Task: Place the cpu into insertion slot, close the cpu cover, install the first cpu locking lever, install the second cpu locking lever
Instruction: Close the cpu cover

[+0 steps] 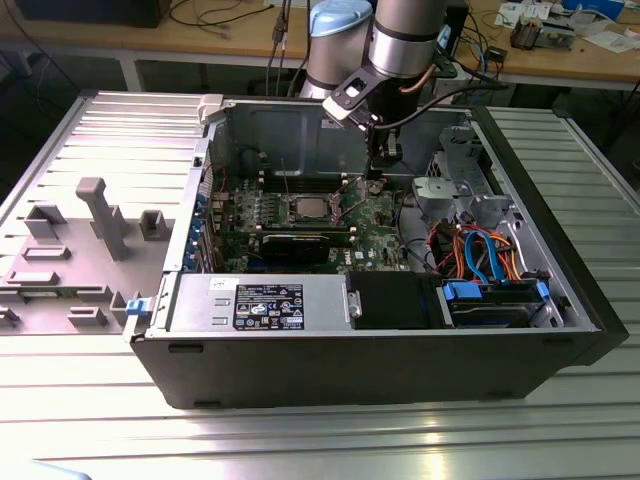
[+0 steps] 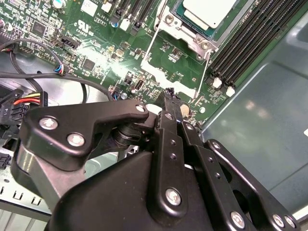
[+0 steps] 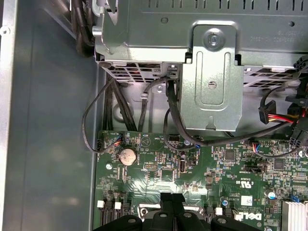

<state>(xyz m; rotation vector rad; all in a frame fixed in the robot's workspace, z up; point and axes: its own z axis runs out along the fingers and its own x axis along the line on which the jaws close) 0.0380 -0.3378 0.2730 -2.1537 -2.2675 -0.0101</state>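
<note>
Since the cpu [image 2: 211,12] already lies in the insertion slot [image 2: 192,38] beyond the gripper [image 2: 168,95], whose fingers are pinched together empty, the open cpu cover [image 2: 163,79] at its tips needs a slow, even push

Open room is lying above the insertion slot [image 1: 307,208]; the drive cage [image 3: 214,82] and black cables [image 3: 171,115] are crowding the green board [image 3: 202,173] beside the gripper [image 1: 381,168].
</note>
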